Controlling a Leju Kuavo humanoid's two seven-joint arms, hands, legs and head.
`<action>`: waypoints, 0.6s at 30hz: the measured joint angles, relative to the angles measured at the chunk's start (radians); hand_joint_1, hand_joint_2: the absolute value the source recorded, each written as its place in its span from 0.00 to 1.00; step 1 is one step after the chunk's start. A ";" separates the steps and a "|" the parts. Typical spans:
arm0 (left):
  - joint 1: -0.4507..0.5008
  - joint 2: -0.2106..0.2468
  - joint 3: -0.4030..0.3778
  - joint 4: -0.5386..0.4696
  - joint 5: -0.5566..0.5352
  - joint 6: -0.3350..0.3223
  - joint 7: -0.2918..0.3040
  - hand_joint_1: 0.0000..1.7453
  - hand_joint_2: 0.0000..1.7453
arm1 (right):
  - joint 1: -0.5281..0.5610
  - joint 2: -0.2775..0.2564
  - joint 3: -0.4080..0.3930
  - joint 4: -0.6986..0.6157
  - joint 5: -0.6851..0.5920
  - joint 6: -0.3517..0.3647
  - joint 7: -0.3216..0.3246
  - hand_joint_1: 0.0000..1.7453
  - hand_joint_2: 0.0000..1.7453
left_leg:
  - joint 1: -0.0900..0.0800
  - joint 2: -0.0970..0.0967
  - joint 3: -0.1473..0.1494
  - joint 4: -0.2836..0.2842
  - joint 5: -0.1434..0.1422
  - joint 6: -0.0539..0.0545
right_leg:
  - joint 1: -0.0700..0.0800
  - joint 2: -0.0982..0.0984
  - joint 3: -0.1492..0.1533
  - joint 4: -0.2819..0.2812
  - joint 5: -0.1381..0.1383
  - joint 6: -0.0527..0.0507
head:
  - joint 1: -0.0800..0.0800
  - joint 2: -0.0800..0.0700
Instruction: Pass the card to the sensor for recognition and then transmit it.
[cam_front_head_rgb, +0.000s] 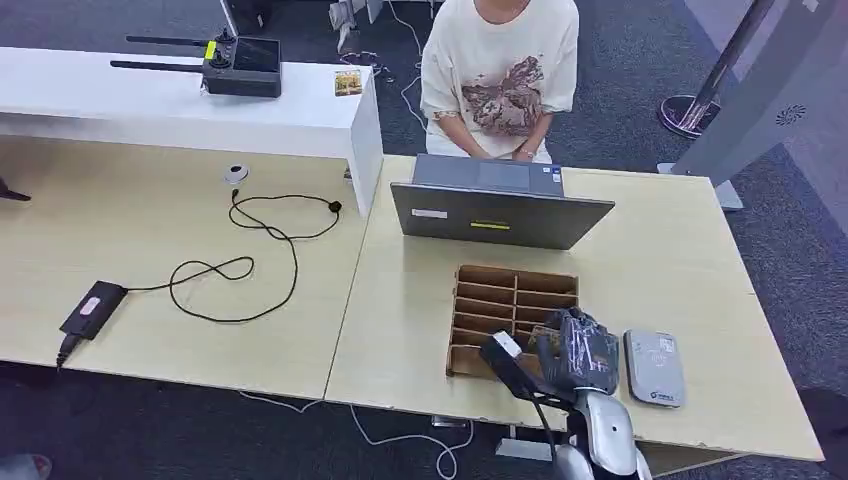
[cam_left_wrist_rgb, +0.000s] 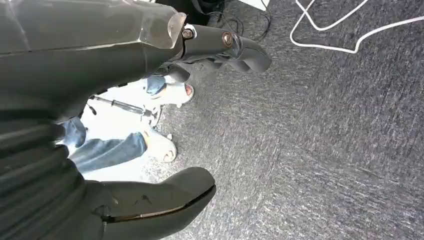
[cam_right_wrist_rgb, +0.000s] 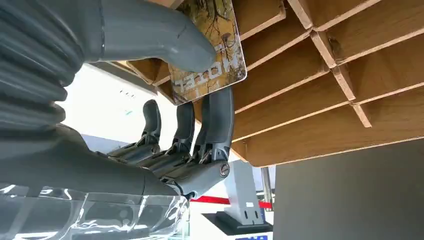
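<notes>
From the head view I can't make out the card at all; my right hand (cam_front_head_rgb: 578, 352) sits over the near right corner of the wooden organizer (cam_front_head_rgb: 512, 300) and hides it. The right wrist view sorts that out: the card (cam_right_wrist_rgb: 210, 47), printed with a brownish tree pattern and some lettering I can't read cleanly, is pinched between the thick thumb on one face and the dark fingers (cam_right_wrist_rgb: 217, 120) on the other. Its far end is cut off by the picture edge, so I can't tell whether it stands in a slot or is lifted clear of the dividers.

Right arm comes up from below, forearm over the worktop (cam_front_head_rgb: 660, 270) edge, hand just beside the grey sensor (cam_front_head_rgb: 654, 367), which lies flat on the side away from the organizer, not touching it.

My left hand (cam_left_wrist_rgb: 125, 55) hangs low over the grey carpet (cam_left_wrist_rgb: 325, 140); fingers spread apart, nothing between them.

Beyond the organizer, a laptop (cam_front_head_rgb: 497, 212) stands open with its back to me, and a person (cam_front_head_rgb: 500, 75) in a pale printed shirt sits behind it. Over on the left worktop, a black adapter (cam_front_head_rgb: 92, 308) with a looping cable (cam_front_head_rgb: 240, 265).
</notes>
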 joint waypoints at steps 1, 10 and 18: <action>0.000 0.000 0.000 0.000 0.000 0.000 0.000 0.00 1.00 | 0.000 0.000 0.000 0.000 0.000 0.000 0.000 0.59 1.00 | 0.000 0.000 0.000 0.000 0.000 0.000 | 0.000 0.000 0.000 0.000 0.000 0.000 | 0.000 0.000; 0.000 0.000 0.000 0.000 0.000 0.000 0.000 0.00 1.00 | 0.001 0.000 -0.002 0.000 0.000 0.000 0.000 0.59 1.00 | 0.000 0.000 0.000 0.000 0.000 0.000 | 0.000 0.000 0.000 0.000 0.000 0.000 | 0.000 0.000; 0.000 0.001 0.000 0.000 0.000 -0.001 -0.001 0.00 1.00 | 0.000 0.004 -0.005 0.000 0.000 0.000 0.000 0.64 1.00 | 0.000 0.000 0.000 0.000 0.000 0.000 | 0.000 0.000 0.000 0.000 0.000 0.000 | 0.000 0.000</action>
